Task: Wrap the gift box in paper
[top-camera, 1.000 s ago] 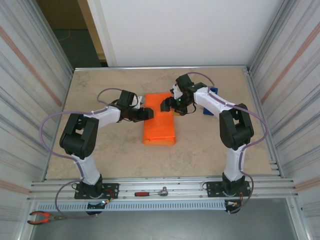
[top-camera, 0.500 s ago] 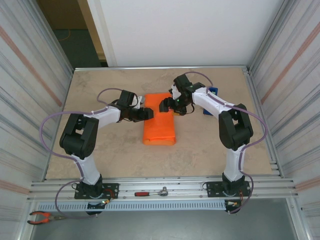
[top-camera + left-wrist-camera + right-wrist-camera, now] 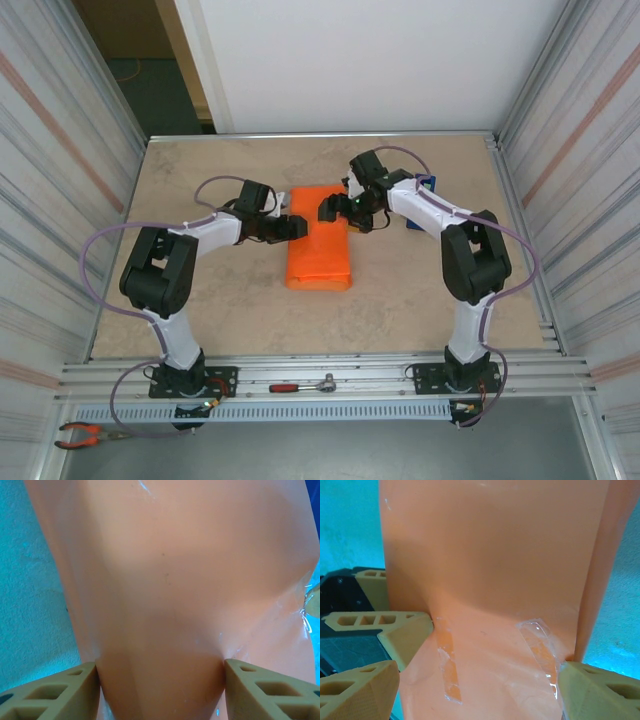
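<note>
The orange paper (image 3: 318, 243) lies as a folded, oblong parcel at the table's middle. The gift box is hidden inside it. My left gripper (image 3: 293, 228) is at the parcel's left edge. In the left wrist view a bulge of paper (image 3: 165, 605) fills the gap of the left gripper (image 3: 160, 692) and presses both fingers. My right gripper (image 3: 340, 212) hangs over the parcel's far right part. In its own view the right gripper (image 3: 480, 692) stands open astride the paper (image 3: 490, 560), where two clear tape strips (image 3: 447, 667) hold a fold.
A blue tape dispenser (image 3: 422, 203) stands just right of the right arm's wrist. A ratchet wrench (image 3: 302, 385) lies on the front rail and pliers (image 3: 85, 434) at the near left. Metal walls close in both sides.
The right gripper's jaws have spread wider, but that wrist has stayed in place. The left arm and the parcel have not moved.
</note>
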